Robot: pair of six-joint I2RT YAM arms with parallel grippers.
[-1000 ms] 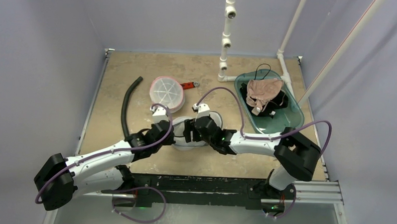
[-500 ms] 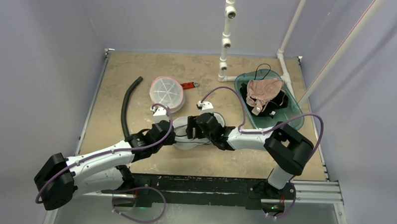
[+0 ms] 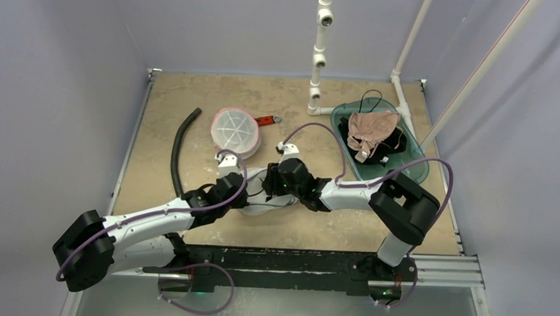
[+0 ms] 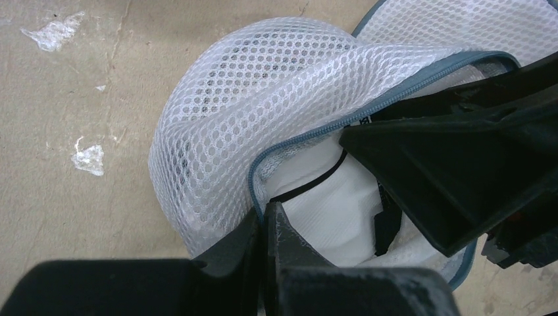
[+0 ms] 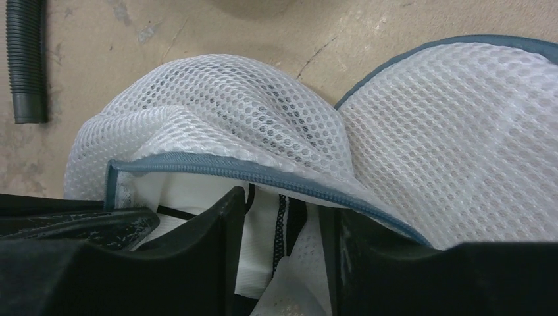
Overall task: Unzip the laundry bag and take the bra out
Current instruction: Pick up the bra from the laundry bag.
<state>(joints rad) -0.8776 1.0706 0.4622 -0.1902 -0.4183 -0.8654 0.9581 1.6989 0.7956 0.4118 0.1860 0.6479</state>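
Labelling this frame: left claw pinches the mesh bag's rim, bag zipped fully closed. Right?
Not closed. The left wrist view shows the laundry bag unzipped, its mouth gaping over white fabric. The left claw does pinch its rim.

a white mesh laundry bag [image 5: 250, 112] is seen lying on a tan table [image 5: 164, 33], on which a crack and pale marks are shown. the bag's blue-grey zip edge [image 5: 217, 168] is parted, and the upper mesh is raised into a dome above the opening. a second mesh dome, rimmed in the same blue-grey, is seen at the right, touching the first. the two dark fingers [image 5: 197, 263] of the right gripper [image 5: 279, 220] are pushed in under the zip edge and are held apart. white fabric with black trim, the bra [image 5: 191, 196], is shown inside the bag, between and beside them. a black ribbed hose [image 5: 26, 59] is laid at the upper left, apart from the bag.
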